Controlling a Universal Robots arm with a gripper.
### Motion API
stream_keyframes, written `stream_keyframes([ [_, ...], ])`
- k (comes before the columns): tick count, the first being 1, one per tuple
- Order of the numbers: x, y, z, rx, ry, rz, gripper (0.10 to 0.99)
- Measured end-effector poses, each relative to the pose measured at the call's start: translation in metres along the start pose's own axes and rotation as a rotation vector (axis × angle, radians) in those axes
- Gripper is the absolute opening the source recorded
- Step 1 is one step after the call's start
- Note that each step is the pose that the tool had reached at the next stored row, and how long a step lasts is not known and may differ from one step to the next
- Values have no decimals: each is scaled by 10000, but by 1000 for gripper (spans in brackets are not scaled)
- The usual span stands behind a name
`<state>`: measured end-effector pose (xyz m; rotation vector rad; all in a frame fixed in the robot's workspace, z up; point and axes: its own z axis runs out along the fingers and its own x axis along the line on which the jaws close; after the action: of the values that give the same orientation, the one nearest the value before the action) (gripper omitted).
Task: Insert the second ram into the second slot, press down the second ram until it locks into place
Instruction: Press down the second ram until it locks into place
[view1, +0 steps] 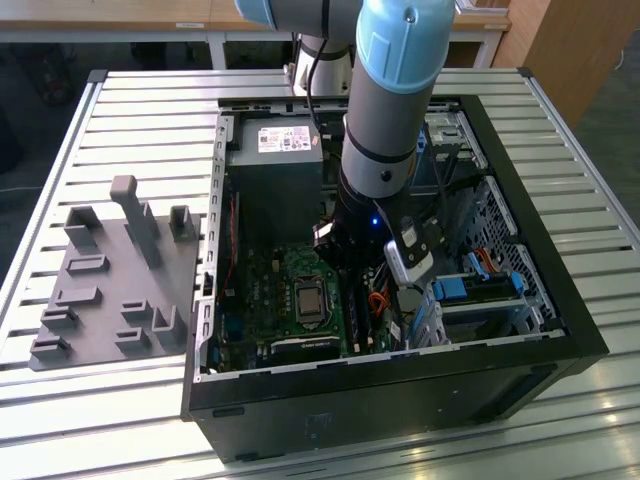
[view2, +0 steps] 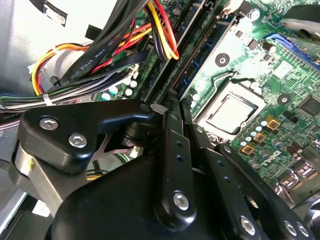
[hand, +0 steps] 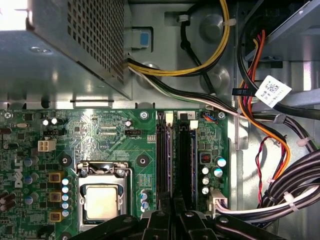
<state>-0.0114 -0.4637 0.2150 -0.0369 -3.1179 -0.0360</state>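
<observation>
Slatted metal table is seen carrying an open computer case laid on its side, so that the board faces up and can be reached from above. A grey holder tray is set on the table beside the case, toward the exterior view's left, its pockets standing bare.

Inside the case, a green motherboard is laid flat, with a power supply box beyond it and bundled cables routed along the side, kept off the slots.

The arm is lowered straight down into the case, over the memory slots beside the processor socket.

The gripper is placed directly above the pair of slots, its fingers drawn close together and lined up along them. The second ram is judged to be the dark strip standing on edge in one slot, apparently seated; it is not pinched, and whether it is pressed from above cannot be told.
</observation>
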Motion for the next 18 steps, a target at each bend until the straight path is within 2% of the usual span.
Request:
stream_keyframes([
  [18,0,1,1,-7,0,18,137],
])
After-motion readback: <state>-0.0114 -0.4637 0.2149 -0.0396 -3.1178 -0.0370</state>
